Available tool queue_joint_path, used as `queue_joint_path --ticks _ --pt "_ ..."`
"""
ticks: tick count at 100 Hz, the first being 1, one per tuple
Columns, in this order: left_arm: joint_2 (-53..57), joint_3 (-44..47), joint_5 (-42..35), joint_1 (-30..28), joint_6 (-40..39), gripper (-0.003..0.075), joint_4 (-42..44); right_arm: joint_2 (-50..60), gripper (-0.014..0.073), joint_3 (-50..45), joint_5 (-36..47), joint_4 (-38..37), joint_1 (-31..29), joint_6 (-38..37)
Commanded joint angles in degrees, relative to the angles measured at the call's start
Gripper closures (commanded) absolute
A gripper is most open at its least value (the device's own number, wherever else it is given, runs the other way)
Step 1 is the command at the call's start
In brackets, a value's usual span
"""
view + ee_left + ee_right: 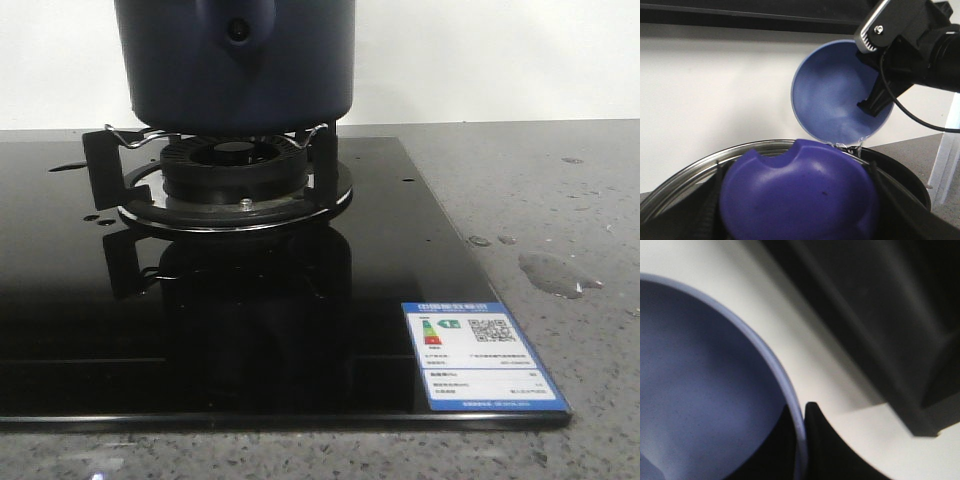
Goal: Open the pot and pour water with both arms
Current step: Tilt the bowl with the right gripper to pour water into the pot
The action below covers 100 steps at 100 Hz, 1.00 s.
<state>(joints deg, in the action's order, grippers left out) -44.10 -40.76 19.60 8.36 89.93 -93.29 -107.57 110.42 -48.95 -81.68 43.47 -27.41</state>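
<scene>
The dark navy pot (pixel 235 65) stands on the burner of the black glass hob; neither gripper shows in the front view. In the left wrist view my left gripper (pixel 800 212) is shut on a purple-blue lid knob (pixel 800 195), dark fingers (pixel 714 200) at its sides, with a steel rim (pixel 685 172) around it. Beyond it my right gripper (pixel 874 102) holds a light blue bowl (pixel 832 95) by its rim, tipped. Water (pixel 854 147) runs off the bowl's lip. In the right wrist view the gripper (pixel 801 440) pinches the bowl's rim (pixel 767 365).
The burner ring (pixel 235 185) and wire pot supports sit under the pot. A blue energy label (pixel 480 355) is on the hob's front right corner. Puddles (pixel 550 272) and drops lie on the grey countertop to the right. A white wall stands behind.
</scene>
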Motion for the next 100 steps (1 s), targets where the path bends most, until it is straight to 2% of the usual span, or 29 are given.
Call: queue_joint_path --ticks 1,33,71,82,100 --pt "0.68 -1.91 0.49 0.62 -0.32 0.0426 -2.59 3.47 0.0634 1.55 2.29 -10.68 0.71 -1.35" --pt "0.68 -1.91 0.25 2.06 0.04 0.0426 -2.59 3.47 0.0634 1.55 2.80 -25.30 2.33 -2.55" --pt "0.68 -1.91 0.25 3.02 0.04 0.0426 -2.59 3.72 0.0634 1.55 3.27 -25.53 2.56 -2.55" --pt "0.68 -1.91 0.25 3.02 0.04 0.0426 -2.59 3.72 0.0635 1.55 1.44 -22.25 2.56 -2.55" --pt "0.68 -1.91 0.25 3.02 0.04 0.0426 -2.59 3.72 0.0635 1.55 -6.74 -7.63 2.40 -2.55"
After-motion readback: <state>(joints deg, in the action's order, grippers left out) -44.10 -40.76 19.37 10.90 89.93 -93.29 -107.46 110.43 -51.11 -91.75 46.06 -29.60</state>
